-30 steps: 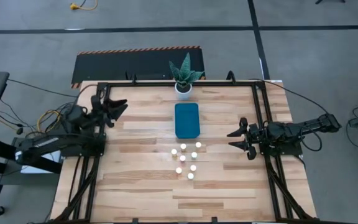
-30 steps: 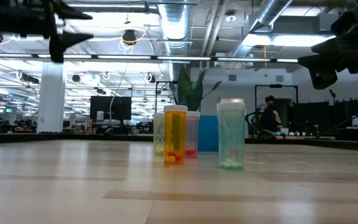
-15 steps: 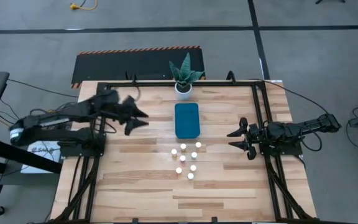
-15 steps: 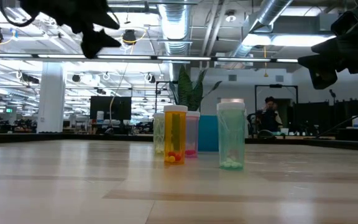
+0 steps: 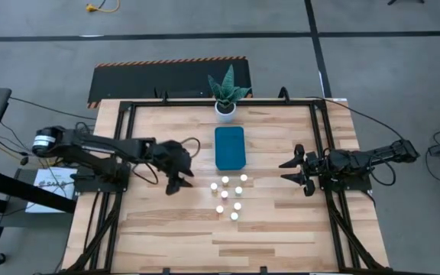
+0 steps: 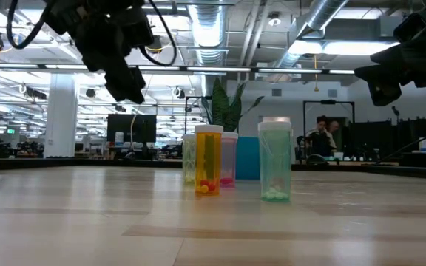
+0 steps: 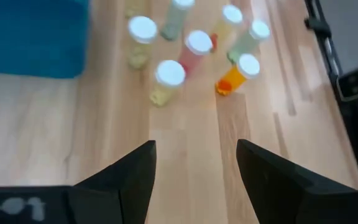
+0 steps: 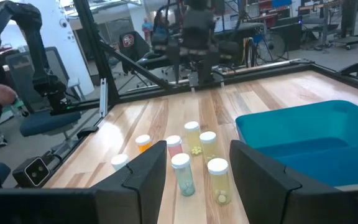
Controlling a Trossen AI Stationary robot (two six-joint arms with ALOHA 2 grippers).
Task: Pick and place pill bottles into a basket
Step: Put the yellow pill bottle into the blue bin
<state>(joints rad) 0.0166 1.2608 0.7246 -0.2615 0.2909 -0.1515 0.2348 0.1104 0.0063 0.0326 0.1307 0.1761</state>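
Several pill bottles (image 5: 228, 197) with white caps stand upright in a loose cluster on the wooden table, just nearer than the teal basket (image 5: 230, 147). The low view shows an amber bottle (image 6: 208, 170) and a clear green one (image 6: 275, 168). My left gripper (image 5: 180, 169) hovers open above the table, left of the cluster, tilted down. In the left wrist view (image 7: 194, 168) the bottles (image 7: 194, 46) lie ahead of its fingers and the basket (image 7: 30, 37) beside them. My right gripper (image 5: 290, 169) waits open and level at the table's right side, facing the bottles (image 8: 191, 158).
A white pot with a green plant (image 5: 225, 103) stands at the far edge, behind the basket. Black frame rails (image 5: 323, 145) run along the table's left and right sides. Bare wood lies on the near half of the table. People (image 6: 324, 134) stand far off in the room.
My left gripper has swung from the table's left side toward the right and the near edge, toward the pill bottles. It has sunk a good way and tipped from level to slanting down. Its fingers stay open. The bottles and the basket have not moved.
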